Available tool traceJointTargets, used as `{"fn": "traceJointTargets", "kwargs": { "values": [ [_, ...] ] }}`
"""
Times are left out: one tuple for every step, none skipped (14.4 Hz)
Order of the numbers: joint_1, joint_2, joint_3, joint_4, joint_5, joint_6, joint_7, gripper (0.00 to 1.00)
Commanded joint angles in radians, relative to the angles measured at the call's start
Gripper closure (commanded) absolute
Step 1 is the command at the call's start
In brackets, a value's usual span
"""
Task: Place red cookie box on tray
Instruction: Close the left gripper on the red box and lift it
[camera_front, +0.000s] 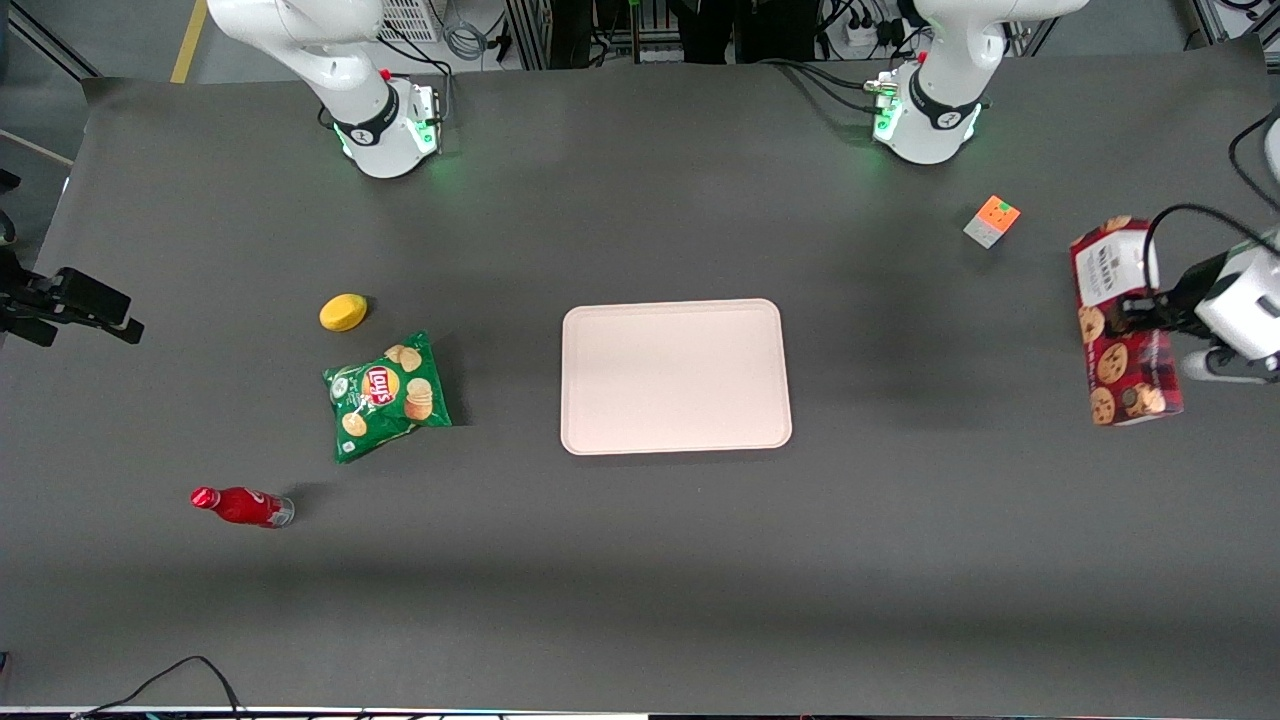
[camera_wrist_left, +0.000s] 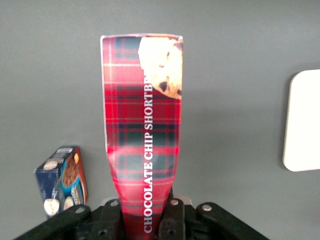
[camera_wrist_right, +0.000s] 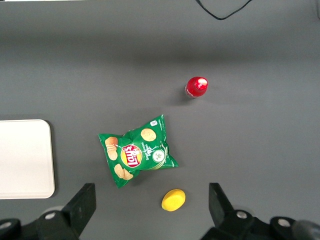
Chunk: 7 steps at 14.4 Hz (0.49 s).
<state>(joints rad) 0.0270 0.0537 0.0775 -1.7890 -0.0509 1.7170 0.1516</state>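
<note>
Jaws (camera_front: 1140, 310) clamped on red cookie box (camera_front: 1120, 330) — well apart from tray (camera_front: 675, 377).

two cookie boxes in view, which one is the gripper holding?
The red cookie box: long, tartan, clamped in the gripper above the table at the working arm's end. The shorter blue cookie box stands free on the table.

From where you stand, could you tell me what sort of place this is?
Probably a robotics lab. Two arms are bolted to a dark table strewn with test groceries, cables and power strips run along its edge, and the gripper, toward the working arm's end, holds the cookie box off the tray.
</note>
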Motion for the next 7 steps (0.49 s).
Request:
{"fn": "traceJointTargets", "kwargs": {
  "values": [
    [-0.009, 0.025, -0.01, 0.097, 0.023, -0.094, -0.052, 0.88],
    [-0.009, 0.026, -0.013, 0.097, 0.023, -0.089, -0.053, 0.88],
    [-0.009, 0.026, -0.015, 0.097, 0.022, -0.089, -0.059, 0.88],
    [-0.01, 0.025, -0.022, 0.097, 0.022, -0.089, -0.101, 0.88],
    [-0.009, 0.025, -0.059, 0.097, 0.023, -0.097, -0.153, 0.88],
    [-0.01, 0.025, -0.086, 0.092, 0.025, -0.1, -0.203, 0.88],
    [-0.012, 0.026, -0.125, 0.091, 0.025, -0.1, -0.274, 0.88]
  ]
}}
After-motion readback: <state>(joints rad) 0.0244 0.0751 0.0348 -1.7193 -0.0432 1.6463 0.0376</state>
